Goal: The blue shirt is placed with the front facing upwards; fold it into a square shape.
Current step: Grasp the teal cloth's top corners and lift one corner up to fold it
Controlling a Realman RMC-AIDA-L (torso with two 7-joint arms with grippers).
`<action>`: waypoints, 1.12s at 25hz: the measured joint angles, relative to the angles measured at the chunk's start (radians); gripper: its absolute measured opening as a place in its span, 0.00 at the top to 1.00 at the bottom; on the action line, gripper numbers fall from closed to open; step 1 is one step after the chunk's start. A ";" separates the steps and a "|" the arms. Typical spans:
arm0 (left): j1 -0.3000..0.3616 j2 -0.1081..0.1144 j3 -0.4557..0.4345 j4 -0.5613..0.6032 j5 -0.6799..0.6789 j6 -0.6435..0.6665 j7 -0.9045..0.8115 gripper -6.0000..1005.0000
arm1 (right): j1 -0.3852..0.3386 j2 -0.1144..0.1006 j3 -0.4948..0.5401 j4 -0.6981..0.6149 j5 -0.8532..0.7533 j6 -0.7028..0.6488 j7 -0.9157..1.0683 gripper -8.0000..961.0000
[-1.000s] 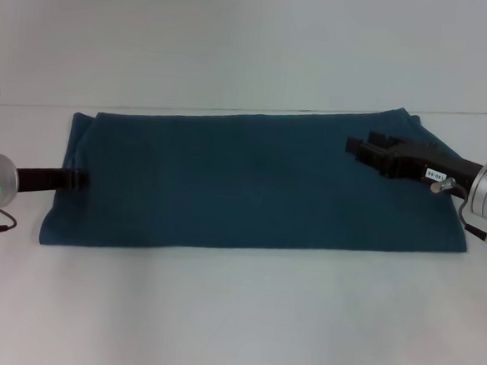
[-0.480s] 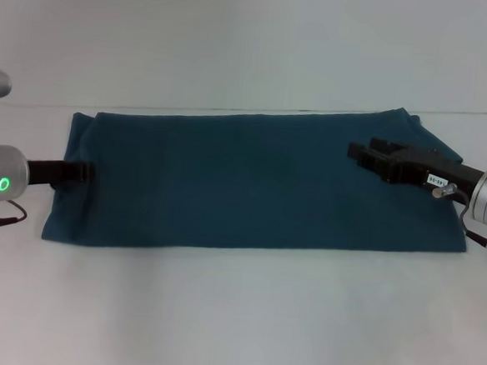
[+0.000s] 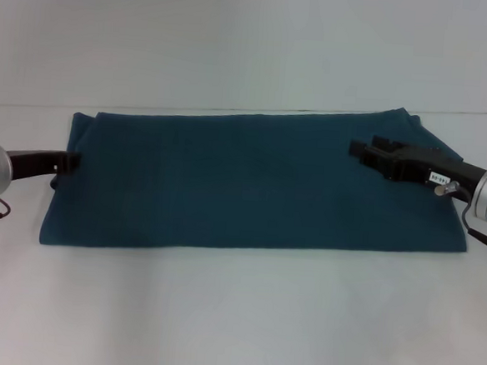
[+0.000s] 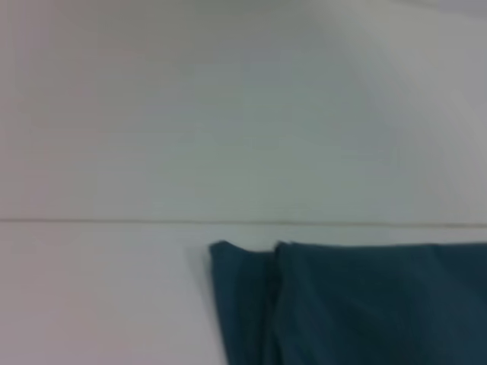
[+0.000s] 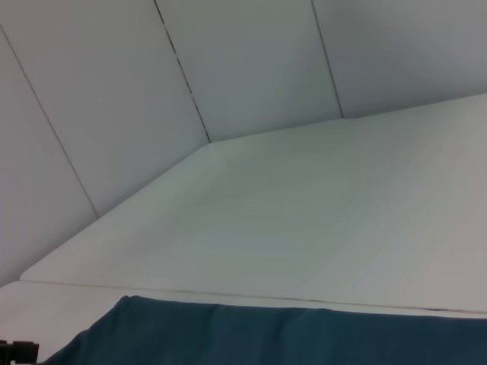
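The blue shirt point(image 3: 243, 182) lies flat on the white table as a long plain teal rectangle, with no lettering showing. My left gripper point(image 3: 73, 161) sits low at the shirt's left edge, its tip just over the cloth. My right gripper point(image 3: 364, 149) hovers over the shirt's right part, pointing left, open and holding nothing. The left wrist view shows the shirt's layered far-left corner point(image 4: 365, 304). The right wrist view shows only the shirt's far edge point(image 5: 266, 334).
The white table point(image 3: 234, 315) stretches wide in front of the shirt. More white table lies just behind the shirt's far edge. Nothing else stands on the table.
My left gripper has drawn back to the left and a little farther away, from over the cloth to its edge. The right gripper and the shirt have barely moved.
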 joint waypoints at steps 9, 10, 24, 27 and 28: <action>-0.007 0.006 -0.005 -0.047 -0.005 -0.067 -0.042 0.61 | 0.005 -0.002 0.000 -0.001 0.000 0.000 0.012 0.47; -0.007 0.007 -0.005 -0.052 -0.005 -0.068 -0.045 0.57 | 0.005 -0.002 0.000 -0.001 0.000 0.000 0.013 0.47; -0.034 0.025 -0.005 -0.139 -0.005 -0.084 -0.053 0.11 | 0.006 -0.005 -0.003 -0.001 0.000 0.000 0.026 0.47; -0.045 0.033 -0.007 -0.168 -0.005 -0.084 -0.054 0.12 | 0.009 -0.005 -0.011 -0.001 0.000 0.001 0.028 0.47; -0.047 0.034 -0.008 -0.171 -0.005 -0.084 -0.055 0.12 | 0.009 -0.005 -0.011 -0.001 0.000 0.001 0.028 0.47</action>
